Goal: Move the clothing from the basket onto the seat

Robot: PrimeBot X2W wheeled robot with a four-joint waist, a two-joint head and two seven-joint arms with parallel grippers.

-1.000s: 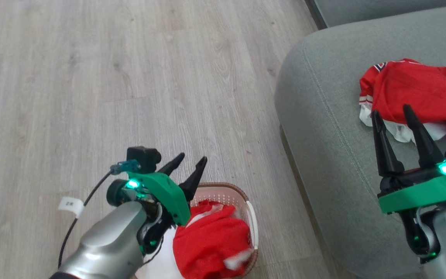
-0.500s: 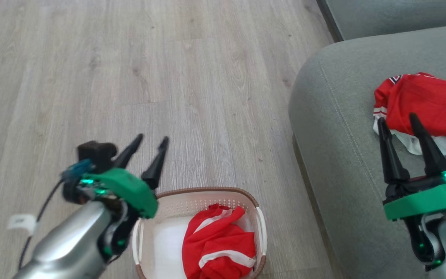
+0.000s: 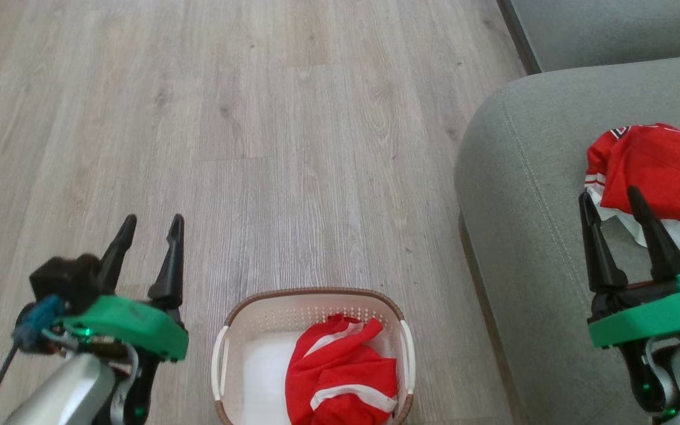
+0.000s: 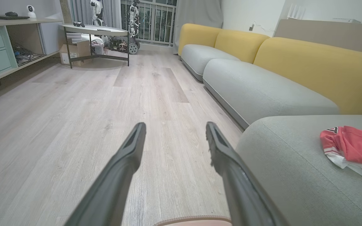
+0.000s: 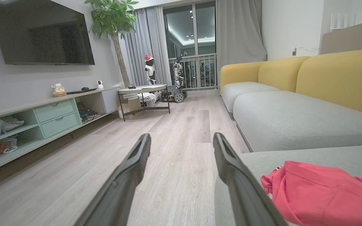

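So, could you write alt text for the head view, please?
One red garment lies in the cream basket on a wood floor; a second garment sits on the grey seat. Left gripper and right gripper are open, empty.

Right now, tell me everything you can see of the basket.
The basket is small, rectangular with rounded corners, cream-white plastic with perforated walls, a brown woven-look rim and a white handle on each side. It stands upright on the wooden floor, beside the grey seat. A crumpled red garment with white stripes fills its right half; the frame cuts off its near edge.
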